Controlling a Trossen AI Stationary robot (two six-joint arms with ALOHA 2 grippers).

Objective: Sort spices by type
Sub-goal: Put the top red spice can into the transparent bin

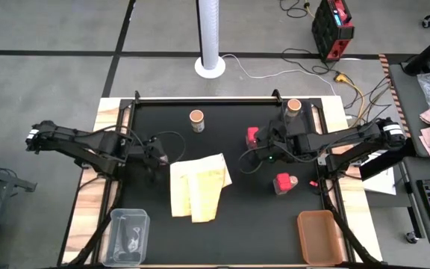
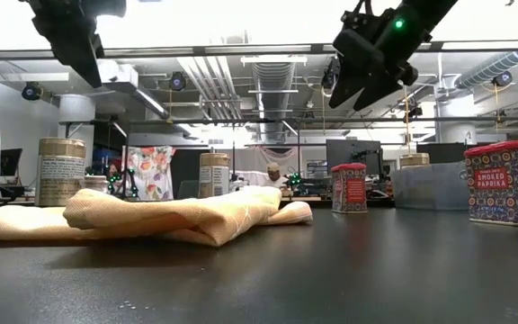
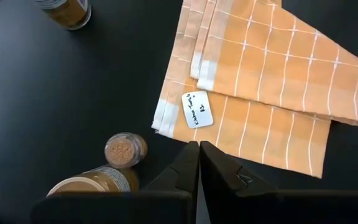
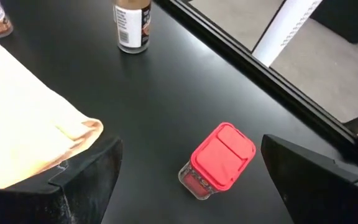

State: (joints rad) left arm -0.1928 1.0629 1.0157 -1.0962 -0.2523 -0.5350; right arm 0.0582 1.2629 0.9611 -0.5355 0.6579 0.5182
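Note:
My left gripper hangs shut and holds nothing, just left of the folded yellow cloth. Below it, in the left wrist view, stand a small pale round jar and a tan-topped jar; a third jar is farther off. My right gripper is open above a red spice tin, fingers wide to either side and clear of it. A second red tin stands toward the near right. Two tan-topped jars stand near the far edge.
A clear plastic bin sits at the near left corner and an orange bin at the near right. The cloth lies flat in the middle of the black table. A white post stands beyond the far edge.

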